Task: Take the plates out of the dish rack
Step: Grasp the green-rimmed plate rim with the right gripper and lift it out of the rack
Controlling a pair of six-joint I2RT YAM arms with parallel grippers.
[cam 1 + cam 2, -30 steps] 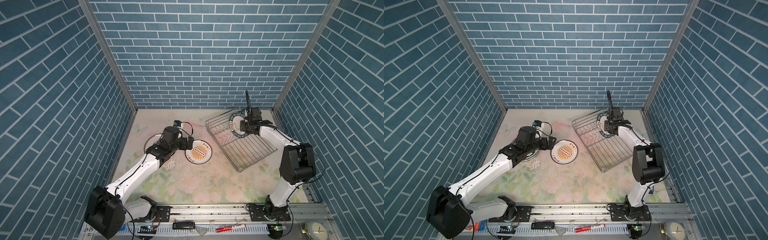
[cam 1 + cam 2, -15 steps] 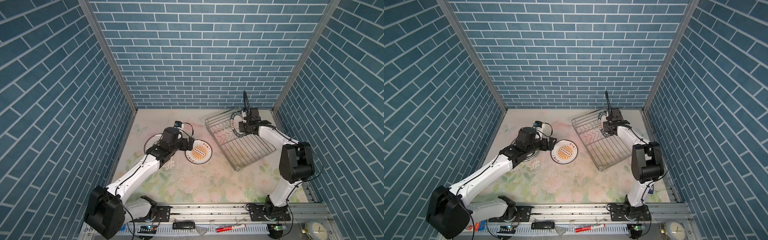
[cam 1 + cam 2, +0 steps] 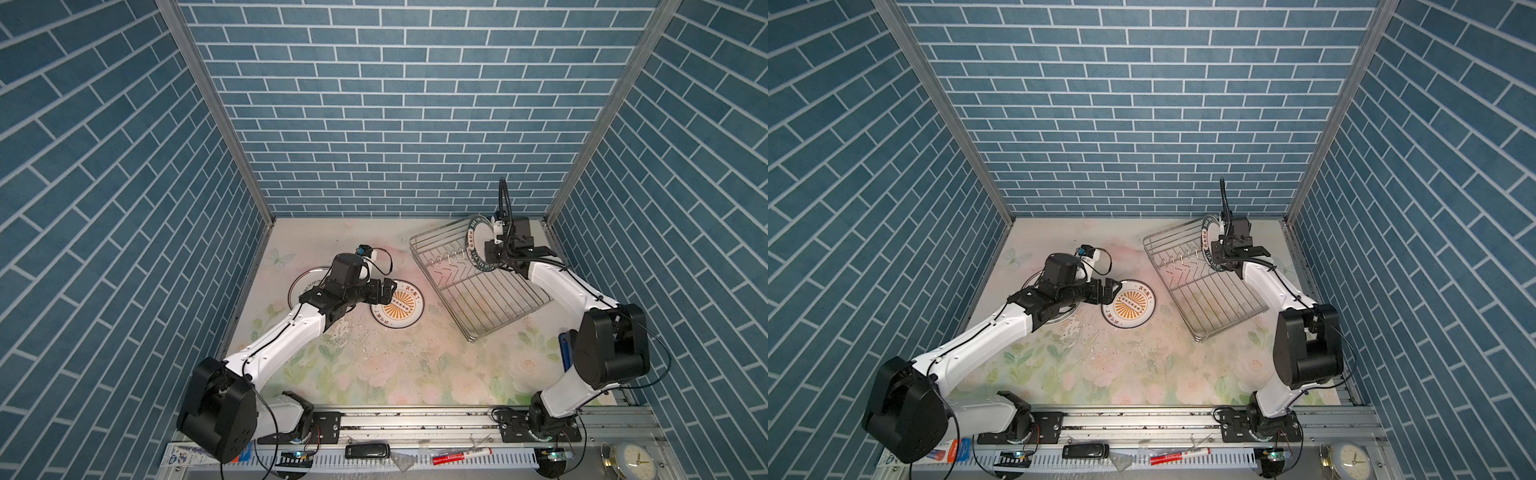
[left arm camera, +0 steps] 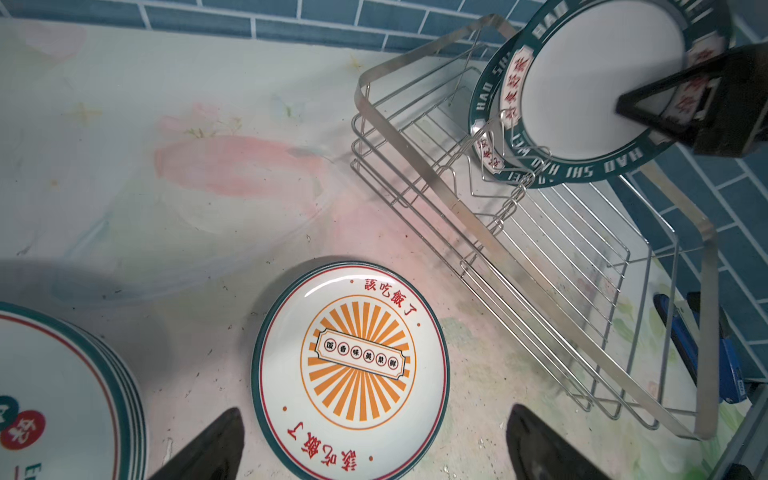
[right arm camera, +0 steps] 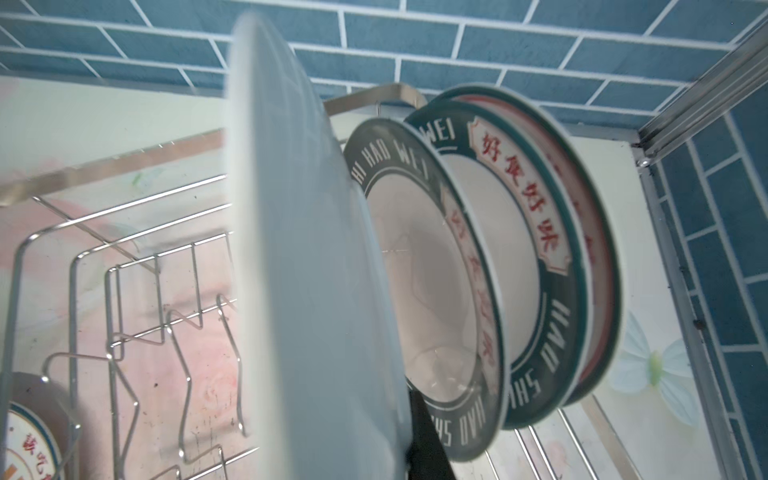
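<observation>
- My right gripper [image 3: 492, 254] is clenched on the rim of a green-rimmed plate [image 3: 478, 239], which stands on edge at the back end of the dish rack [image 3: 490, 303]. I cannot tell whether its lower edge sits in a slot.
- Only the right wrist view shows three more plates [image 5: 519, 270] upright just behind it (the held one is a white blur there and blocks much of the rack).
- The left wrist view shows that plate's lettered face, with one black finger [image 4: 665, 104] laid across it.
- My left gripper [image 3: 385, 291] hangs released, jaws wide, at the edge of the sunburst plate [image 3: 397, 306]. That plate lies flat on the surface [image 3: 374, 374] near the rack.
- A stack of plates [image 4: 54, 395] lies beside it; in both top views my left arm [image 3: 291, 328] covers most of it.
- A red marker [image 3: 461, 456] and a clock [image 3: 633, 461] lie along the front rail.
- Against a second ago, both arms and the sunburst plate sit about where they were, and my right gripper has closed.
</observation>
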